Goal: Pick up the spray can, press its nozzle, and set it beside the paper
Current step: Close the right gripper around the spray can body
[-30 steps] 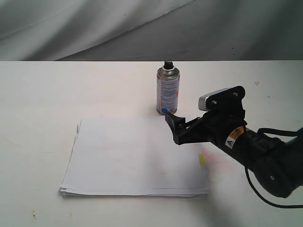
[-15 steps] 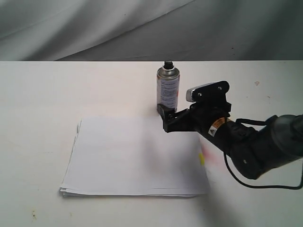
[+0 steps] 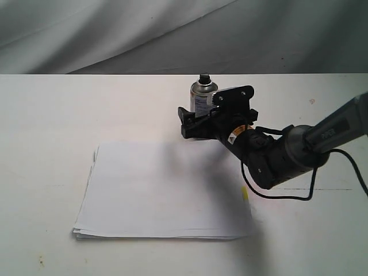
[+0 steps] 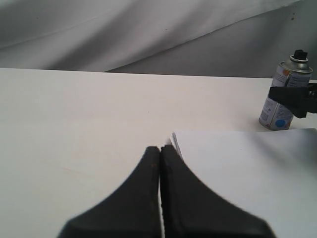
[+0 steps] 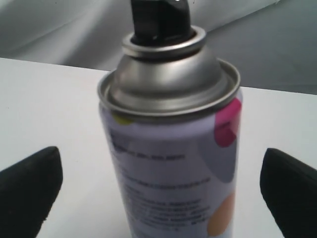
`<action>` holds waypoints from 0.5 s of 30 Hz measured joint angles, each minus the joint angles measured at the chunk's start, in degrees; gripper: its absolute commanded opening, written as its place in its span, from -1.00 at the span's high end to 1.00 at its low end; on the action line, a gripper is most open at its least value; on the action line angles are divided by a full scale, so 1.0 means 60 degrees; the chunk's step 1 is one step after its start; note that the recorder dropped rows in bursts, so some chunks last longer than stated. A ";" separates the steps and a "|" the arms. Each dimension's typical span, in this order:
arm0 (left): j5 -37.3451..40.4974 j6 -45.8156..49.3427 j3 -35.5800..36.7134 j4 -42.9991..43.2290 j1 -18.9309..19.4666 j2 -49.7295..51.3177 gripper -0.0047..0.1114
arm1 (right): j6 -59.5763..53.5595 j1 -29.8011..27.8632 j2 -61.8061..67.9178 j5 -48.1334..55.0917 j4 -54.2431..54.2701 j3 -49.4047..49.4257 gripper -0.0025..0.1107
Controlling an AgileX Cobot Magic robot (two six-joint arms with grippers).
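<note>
Black right gripper (image 3: 198,118) flanks spray can (image 3: 203,91).

The spray can (image 5: 168,163) stands mid-frame inside the spread end effector (image 5: 159,191).
A black nozzle (image 5: 159,20) tops its silver dome; the dark fingers (image 5: 29,188) sit at opposite frame edges, clear of it.

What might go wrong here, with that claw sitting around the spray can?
1. The spray can stands tall and narrow. The right gripper is open with a finger on each side, so an uneven close might knock the can over.
2. Its metal looks smooth and round, so it may slip once lifted.
3. The paper lies close by, so a stray spray from the nozzle could mark it.
</note>
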 measured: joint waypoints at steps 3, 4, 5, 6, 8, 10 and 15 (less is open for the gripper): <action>0.0000 0.0000 0.0000 0.0000 0.0000 0.0000 0.92 | 0.0000 0.0000 0.0218 0.0273 0.0000 -0.0350 -0.87; 0.0000 0.0000 0.0000 0.0000 0.0000 0.0000 0.92 | 0.0000 0.0000 0.0246 0.0351 0.0000 -0.0403 -0.87; 0.0000 0.0000 0.0000 0.0000 0.0000 0.0000 0.92 | 0.0000 0.0000 0.0295 0.0395 0.0021 -0.0451 -0.87; 0.0000 0.0000 0.0000 0.0000 0.0000 0.0000 0.92 | 0.0000 0.0000 0.0333 0.0390 0.0021 -0.0482 -0.84; 0.0000 0.0000 0.0000 0.0000 0.0000 0.0000 0.92 | 0.0000 0.0000 0.0375 0.0400 0.0039 -0.0498 -0.78; 0.0000 0.0000 0.0000 0.0000 0.0000 0.0000 0.92 | 0.0000 0.0000 0.0375 0.0471 0.0051 -0.0498 -0.66; 0.0000 0.0000 0.0000 0.0000 0.0000 0.0000 0.92 | 0.0000 0.0000 0.0389 0.0471 0.0179 -0.0498 -0.14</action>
